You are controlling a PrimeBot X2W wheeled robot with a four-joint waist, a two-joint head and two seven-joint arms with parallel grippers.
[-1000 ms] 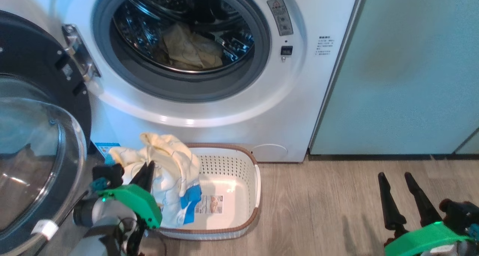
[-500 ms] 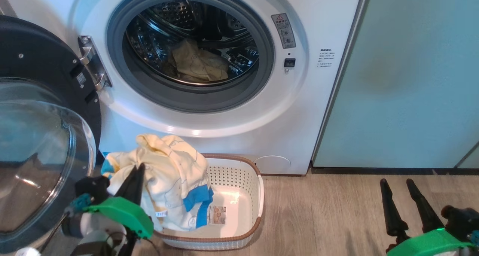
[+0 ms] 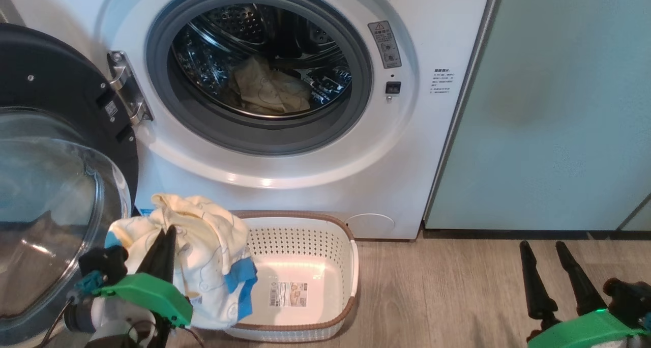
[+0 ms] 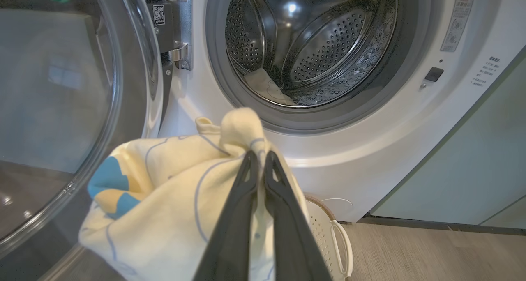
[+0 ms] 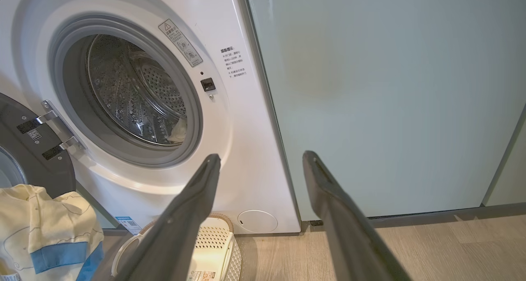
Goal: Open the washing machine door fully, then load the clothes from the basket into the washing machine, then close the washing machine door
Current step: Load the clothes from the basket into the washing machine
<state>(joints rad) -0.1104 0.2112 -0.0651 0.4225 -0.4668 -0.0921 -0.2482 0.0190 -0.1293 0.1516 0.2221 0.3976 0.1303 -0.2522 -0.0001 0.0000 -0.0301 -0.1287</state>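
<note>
The washing machine [image 3: 325,175] stands with its round black door [image 3: 56,134] swung wide open to the left. One cream garment [image 3: 269,91] lies in the steel drum [image 4: 328,47]. My left gripper [image 3: 164,236] is shut on a cream-yellow garment [image 3: 208,266] with bear outlines and blue trim, held bunched above the basket's left end, below the drum opening [image 4: 259,154]. The cream basket [image 3: 352,266] sits on the floor against the machine, its bottom bare but for a label. My right gripper [image 3: 541,246] hangs open over the floor at the right, nothing between its fingers [image 5: 261,156].
A pale green cabinet panel [image 3: 549,109] adjoins the machine on the right. Wood-look floor [image 3: 447,297] runs between the basket and my right gripper. The open door's glass bulge [image 3: 46,210] stands close to the left of my left arm.
The camera tilted up a little. My left gripper carried the held garment slightly up and leftward, uncovering more of the basket's bottom and label. The right gripper stayed put.
</note>
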